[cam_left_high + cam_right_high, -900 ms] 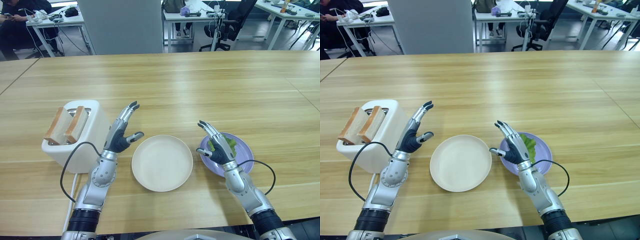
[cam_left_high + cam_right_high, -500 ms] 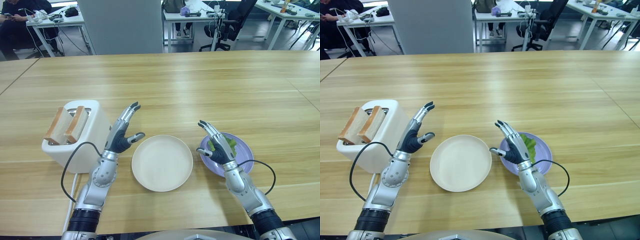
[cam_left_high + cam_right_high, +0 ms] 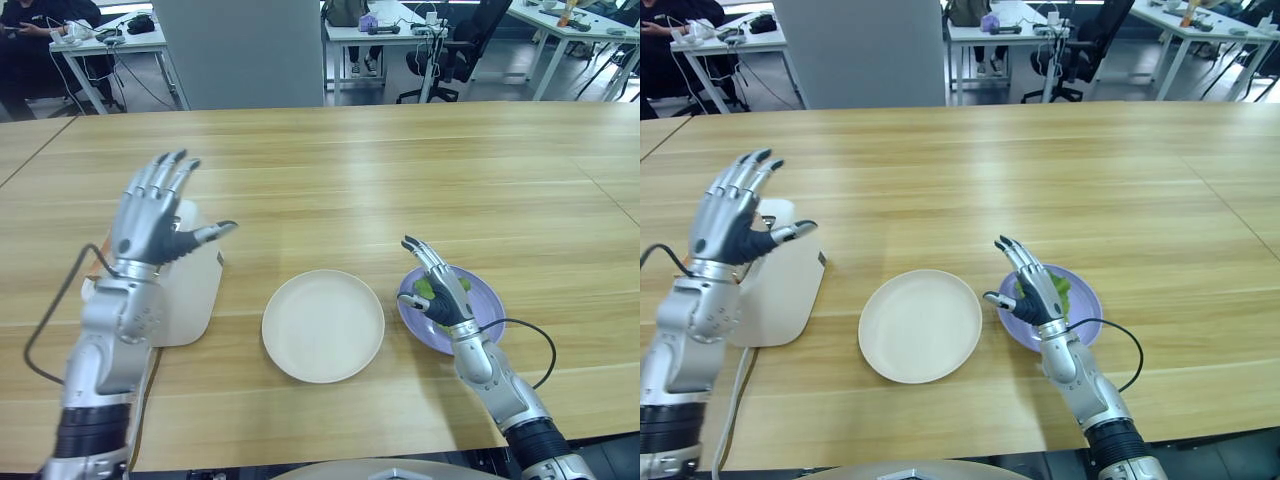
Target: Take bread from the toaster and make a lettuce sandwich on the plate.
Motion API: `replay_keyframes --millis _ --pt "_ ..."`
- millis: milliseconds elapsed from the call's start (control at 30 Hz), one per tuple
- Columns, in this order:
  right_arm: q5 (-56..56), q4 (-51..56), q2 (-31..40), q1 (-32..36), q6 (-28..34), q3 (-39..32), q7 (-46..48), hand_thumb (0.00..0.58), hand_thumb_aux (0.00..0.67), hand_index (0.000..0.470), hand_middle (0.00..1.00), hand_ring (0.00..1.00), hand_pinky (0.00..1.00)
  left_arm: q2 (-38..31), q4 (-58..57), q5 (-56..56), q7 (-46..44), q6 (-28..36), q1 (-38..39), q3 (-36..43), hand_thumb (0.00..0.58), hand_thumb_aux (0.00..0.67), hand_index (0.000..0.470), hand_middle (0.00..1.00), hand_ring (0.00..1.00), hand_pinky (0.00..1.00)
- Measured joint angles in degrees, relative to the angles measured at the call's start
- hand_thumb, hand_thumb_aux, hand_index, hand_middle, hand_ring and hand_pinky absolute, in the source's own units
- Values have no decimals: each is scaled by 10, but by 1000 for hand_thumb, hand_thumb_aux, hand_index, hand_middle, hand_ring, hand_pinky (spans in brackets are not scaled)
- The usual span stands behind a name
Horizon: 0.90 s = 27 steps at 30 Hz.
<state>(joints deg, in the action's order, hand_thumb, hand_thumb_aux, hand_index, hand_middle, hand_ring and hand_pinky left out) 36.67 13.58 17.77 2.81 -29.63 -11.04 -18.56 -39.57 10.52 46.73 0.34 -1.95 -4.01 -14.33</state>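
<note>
Rising from the gap between the toaster [image 3: 190, 295] and the cream plate [image 3: 323, 325], the left hand [image 3: 152, 215] is now hanging high and further left, in front of the toaster's top and covering it from the camera. Its fingers are spreading wide and pointing up, the thumb is sticking out to the right, and it is holding nothing. The right hand [image 3: 437, 289] is staying where it was, over the near left part of the purple plate [image 3: 490, 302], its fingers standing apart and loosely extended and gripping nothing; whether they are touching the lettuce [image 3: 1060, 286] cannot be told. The lettuce is lying on the purple plate, partly behind that hand. The cream plate is sitting bare between the toaster and the purple plate, apart from the toaster's right wall and just beside the purple plate, with a narrow strip of wood showing between the two rims. All three are standing toward the near edge of the table [image 3: 400, 170], and a broad stretch of wood is running from behind them to the far edge and out to the right.
</note>
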Motion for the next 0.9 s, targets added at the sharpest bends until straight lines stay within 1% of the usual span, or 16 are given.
replay_keyframes --millis 167,333,533,900 --pt "0 0 5 -1 2 2 -1 0 0 0 0 0 0 -61 7 52 -104 125 24 -24 0 0 0 0 0 0" --pt "-2 -1 7 -3 3 6 -1 0 0 0 0 0 0 -95 -18 68 -156 185 47 -25 0 0 0 0 0 0" --pt "-4 -2 16 -3 3 6 -1 0 0 0 0 0 0 -117 -63 68 -172 212 52 -17 0 0 0 0 0 0" --pt "-4 -4 20 -3 3 7 0 0 0 0 0 0 0 -127 -118 57 -168 232 46 3 0 0 0 0 0 0"
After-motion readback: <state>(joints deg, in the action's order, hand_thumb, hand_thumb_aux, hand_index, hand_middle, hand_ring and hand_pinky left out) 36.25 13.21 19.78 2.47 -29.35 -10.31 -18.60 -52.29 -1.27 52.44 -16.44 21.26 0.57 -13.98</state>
